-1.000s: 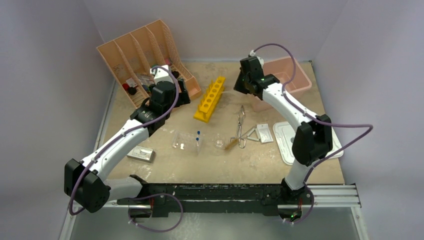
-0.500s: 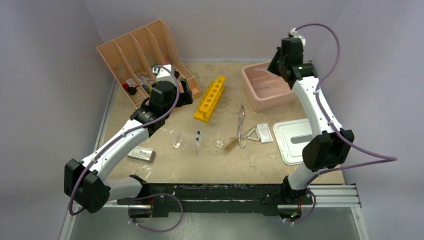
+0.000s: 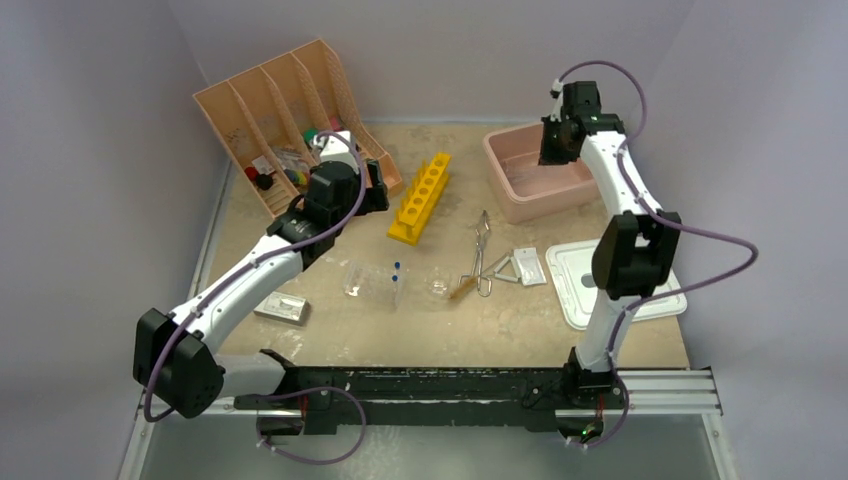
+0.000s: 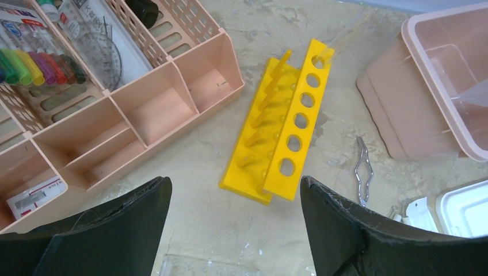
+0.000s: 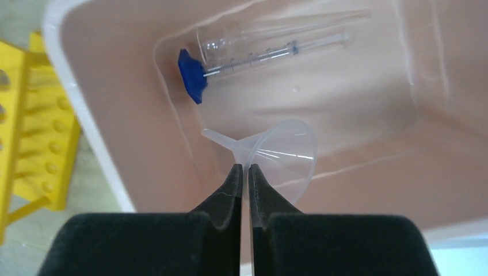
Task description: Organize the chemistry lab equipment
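Swung from centre to the far right corner, the right gripper is what changed. Nearest, tongs and blue-tipped pipettes lie loose on the surface, unsorted. Beyond, the left gripper hangs wide and empty near the yellow rack. Farthest, the right gripper, nearly closed, pinches a clear funnel over the pink tub, apparently ready to release.

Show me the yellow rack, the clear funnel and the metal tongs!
yellow rack [image 4: 304,111]: left wrist view, top strip between two holes.
clear funnel [image 5: 286,154]: right wrist view, its wide cone.
metal tongs [image 3: 481,238]: top external view, the thin shaft.
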Controlling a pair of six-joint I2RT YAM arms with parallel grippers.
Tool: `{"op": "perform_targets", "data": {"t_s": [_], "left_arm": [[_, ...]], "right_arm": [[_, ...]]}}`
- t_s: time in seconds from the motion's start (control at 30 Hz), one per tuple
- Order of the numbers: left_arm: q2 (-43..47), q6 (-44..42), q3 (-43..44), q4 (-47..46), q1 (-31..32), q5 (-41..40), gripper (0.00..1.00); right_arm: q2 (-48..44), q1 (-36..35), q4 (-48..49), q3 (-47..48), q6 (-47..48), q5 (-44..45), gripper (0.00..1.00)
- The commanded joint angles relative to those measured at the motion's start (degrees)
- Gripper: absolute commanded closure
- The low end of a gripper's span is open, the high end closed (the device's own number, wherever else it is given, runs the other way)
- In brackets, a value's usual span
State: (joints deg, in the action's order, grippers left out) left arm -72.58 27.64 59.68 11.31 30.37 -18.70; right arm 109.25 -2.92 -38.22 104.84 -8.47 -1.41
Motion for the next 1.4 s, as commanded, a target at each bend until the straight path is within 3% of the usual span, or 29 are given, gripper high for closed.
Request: {"op": "perform_targets", "data": {"t_s": [0.0,0.4,0.6,0.9,1.1,1.37], "left_arm": [[-0.55,-1.1,2.8,-1.92,-0.54,-0.86,0.19],[-3.17,-1.85,4.48,-1.99,-0.49,-2.45,0.19],[-3.29,-2.24,5.01,-1.91,-0.49,-2.57,0.19],[-2.42,-1.07,4.92,-1.65,-0.58,-2.42,0.19],[-0.99,-0.06,4.23,-1.89,-0.58,-2.04,0.19],[1.45,1.25,2.75,-2.65,-0.58,-0.77,0.19]], "right_arm": [[3.89,0.24,-6.07,4.28,5.61,-3.99,1.0],[13.01,0.19,-9.8,8.01,4.42,-10.19,0.99],[14.15,0.26,-10.88,10.41,3.61,-7.62,0.82],[6.5,0.15,-8.42,9.82,0.33,-2.61,0.56],[-1.48,-0.25,-4.71,6.09,-1.71,2.09,0.5],[-17.95,-5.87,3.35,-8.78,-5.68,8.18,0.45]]}}
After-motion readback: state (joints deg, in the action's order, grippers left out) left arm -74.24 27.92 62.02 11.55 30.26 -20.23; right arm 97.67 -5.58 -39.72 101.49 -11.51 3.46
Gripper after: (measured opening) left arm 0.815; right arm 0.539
